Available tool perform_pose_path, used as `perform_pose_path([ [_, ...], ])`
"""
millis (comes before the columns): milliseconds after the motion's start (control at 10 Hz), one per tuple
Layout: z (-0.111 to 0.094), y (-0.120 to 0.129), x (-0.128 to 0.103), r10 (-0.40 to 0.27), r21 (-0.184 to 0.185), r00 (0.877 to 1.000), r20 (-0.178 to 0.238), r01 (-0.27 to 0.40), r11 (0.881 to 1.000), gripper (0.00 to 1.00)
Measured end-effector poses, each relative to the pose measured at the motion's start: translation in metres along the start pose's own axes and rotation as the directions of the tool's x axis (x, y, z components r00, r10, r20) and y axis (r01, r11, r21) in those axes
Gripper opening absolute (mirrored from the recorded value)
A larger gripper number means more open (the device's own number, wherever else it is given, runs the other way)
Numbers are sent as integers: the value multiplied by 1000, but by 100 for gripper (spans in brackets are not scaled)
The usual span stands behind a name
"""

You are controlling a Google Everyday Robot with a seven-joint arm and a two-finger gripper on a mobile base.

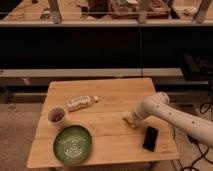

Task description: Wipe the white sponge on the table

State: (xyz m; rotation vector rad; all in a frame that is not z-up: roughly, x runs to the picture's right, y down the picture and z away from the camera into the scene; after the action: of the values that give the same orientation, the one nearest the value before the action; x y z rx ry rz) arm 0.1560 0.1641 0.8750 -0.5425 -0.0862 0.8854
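The white sponge [127, 119] is a small pale block lying on the light wooden table [105, 89], right of centre. My gripper [132, 119] comes in from the right on a white arm, is shut on the sponge and presses it down on the table top. The wrist hides most of the sponge.
A white-labelled bottle [80, 103] lies on its side at the back left, with a tiny white cap [95, 98] on its neck. A cup [56, 116] and a green plate [73, 144] are at the front left. A flat black object [150, 138] lies right in front of the arm.
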Motion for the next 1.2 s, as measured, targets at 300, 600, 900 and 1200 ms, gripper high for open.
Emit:
perform_pose_path([
  [300, 20, 14, -39, -55, -26, 998, 5, 55, 998, 1],
  [600, 36, 57, -82, -179, -52, 984, -3, 179, 983, 1],
  [900, 50, 106, -87, -304, -117, 952, -31, 299, 947, 1],
  [1200, 42, 132, -62, -311, -143, 949, -44, 302, 943, 1],
])
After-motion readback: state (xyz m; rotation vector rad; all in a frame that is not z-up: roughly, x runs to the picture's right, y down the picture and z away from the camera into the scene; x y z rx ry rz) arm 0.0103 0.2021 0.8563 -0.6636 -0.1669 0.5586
